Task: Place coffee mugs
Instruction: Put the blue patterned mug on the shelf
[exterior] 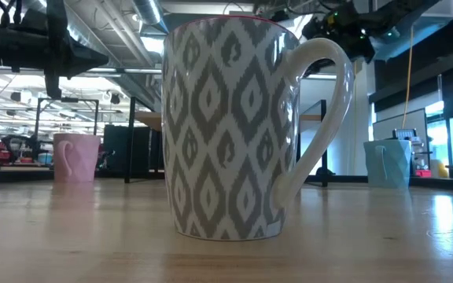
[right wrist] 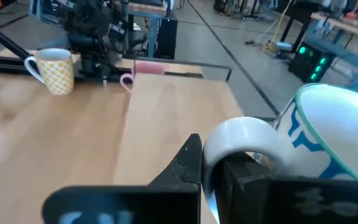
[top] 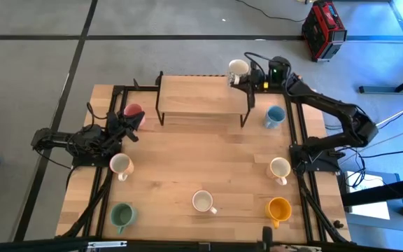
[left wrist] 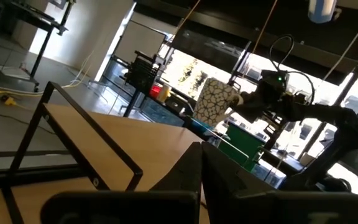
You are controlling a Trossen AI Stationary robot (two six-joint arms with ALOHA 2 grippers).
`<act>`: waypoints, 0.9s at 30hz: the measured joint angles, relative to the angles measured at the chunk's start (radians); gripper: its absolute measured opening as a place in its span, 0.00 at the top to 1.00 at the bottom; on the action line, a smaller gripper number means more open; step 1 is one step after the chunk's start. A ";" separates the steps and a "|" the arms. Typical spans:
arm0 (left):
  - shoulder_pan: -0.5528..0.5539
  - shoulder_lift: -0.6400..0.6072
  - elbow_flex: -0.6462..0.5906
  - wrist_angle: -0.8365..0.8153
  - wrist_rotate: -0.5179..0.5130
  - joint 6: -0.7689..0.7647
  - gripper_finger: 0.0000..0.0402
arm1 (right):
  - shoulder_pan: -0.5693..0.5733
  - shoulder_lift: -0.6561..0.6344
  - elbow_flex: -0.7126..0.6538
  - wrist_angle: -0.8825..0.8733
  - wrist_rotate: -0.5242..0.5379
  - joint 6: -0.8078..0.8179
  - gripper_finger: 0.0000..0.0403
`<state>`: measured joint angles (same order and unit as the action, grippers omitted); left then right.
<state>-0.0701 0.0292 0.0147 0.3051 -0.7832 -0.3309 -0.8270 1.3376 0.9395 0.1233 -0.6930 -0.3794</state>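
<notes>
Wooden planks made up the table (top: 187,168), which carried a low wooden shelf (top: 201,94) on black legs near its far edge. Eight coffee mugs were in sight from above. Six stood free on the tabletop: a light blue mug (top: 274,116) and a cream mug (top: 279,169) on the right side, an orange-yellow mug (top: 279,208) near the front right corner, a patterned mug (top: 203,201) at front centre, a green mug (top: 122,215) at front left, and a yellow-dotted mug (top: 121,166) on the left. The pink mug (top: 133,112) stood just beside the left gripper (top: 127,124), whose fingers were pressed together on nothing; whether they touched it was hard to say. The right gripper (top: 247,75) was clamped on the handle of the eighth, a white mug with blue markings (top: 238,68), held at the shelf's right end.
</notes>
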 joint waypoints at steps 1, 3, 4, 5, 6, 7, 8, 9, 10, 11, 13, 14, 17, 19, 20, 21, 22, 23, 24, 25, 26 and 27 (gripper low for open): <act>0.000 0.000 0.000 -0.004 -0.015 0.000 1.00 | -0.009 0.016 0.013 -0.006 0.000 -0.012 1.00; 0.000 0.000 0.000 -0.019 -0.042 -0.001 1.00 | -0.026 0.044 0.028 -0.023 -0.001 -0.022 1.00; 0.000 0.000 0.000 -0.024 -0.046 0.000 1.00 | -0.035 0.056 0.029 -0.028 -0.001 -0.023 1.00; 0.000 0.000 0.000 -0.023 -0.046 0.000 1.00 | -0.042 0.065 0.029 -0.030 -0.003 -0.029 1.00; 0.000 0.000 0.000 -0.022 -0.045 0.000 1.00 | -0.047 0.071 0.029 -0.030 -0.004 -0.045 1.00; 0.000 0.000 0.000 -0.022 -0.046 0.000 1.00 | -0.051 0.076 0.030 -0.031 -0.004 -0.057 1.00; 0.000 0.000 0.000 -0.024 -0.046 0.000 1.00 | -0.056 0.081 0.032 -0.040 -0.007 -0.071 1.00; 0.000 0.000 0.000 -0.024 -0.046 0.000 1.00 | -0.061 0.086 0.032 -0.052 -0.008 -0.077 1.00; 0.000 0.000 0.000 -0.024 -0.046 0.000 1.00 | -0.066 0.092 0.032 -0.073 -0.009 -0.081 1.00; 0.000 0.000 0.000 -0.024 -0.046 0.000 1.00 | -0.067 0.099 0.031 -0.088 -0.014 -0.088 1.00; 0.000 0.000 0.000 -0.024 -0.046 0.000 1.00 | -0.065 0.111 0.030 -0.087 -0.041 -0.099 1.00; 0.000 0.000 0.000 -0.024 -0.046 0.000 1.00 | -0.064 0.114 0.030 -0.080 -0.049 -0.101 1.00; 0.000 0.000 0.000 -0.024 -0.048 0.000 1.00 | -0.064 0.123 0.031 -0.082 -0.058 -0.108 1.00; 0.000 0.000 0.000 -0.024 -0.055 0.000 1.00 | -0.064 0.125 0.031 -0.090 -0.060 -0.127 1.00; 0.000 0.000 0.000 -0.024 -0.061 0.000 1.00 | -0.064 0.125 0.031 -0.092 -0.060 -0.130 1.00; 0.000 0.000 0.000 -0.024 -0.066 0.000 1.00 | -0.064 0.125 0.031 -0.092 -0.060 -0.130 1.00; 0.000 0.000 0.000 -0.024 -0.067 0.000 1.00 | -0.064 0.125 0.031 -0.094 -0.060 -0.131 1.00; 0.000 0.000 0.000 -0.024 -0.069 0.000 1.00 | -0.064 0.125 0.031 -0.096 -0.060 -0.131 0.99; 0.000 0.000 0.000 -0.024 -0.069 0.000 1.00 | -0.064 0.125 0.031 -0.098 -0.059 -0.132 0.98; 0.000 0.000 0.000 -0.024 -0.070 0.000 1.00 | -0.064 0.125 0.031 -0.101 -0.060 -0.134 0.98; 0.000 0.000 0.000 -0.024 -0.070 0.000 1.00 | -0.064 0.125 0.031 -0.108 -0.059 -0.138 0.97; 0.000 0.000 0.000 -0.024 -0.069 0.000 1.00 | -0.064 0.125 0.032 -0.120 -0.059 -0.151 0.97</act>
<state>-0.0700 0.0292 0.0147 0.2813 -0.8526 -0.3310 -0.8909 1.4623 0.9710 0.0033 -0.7516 -0.5303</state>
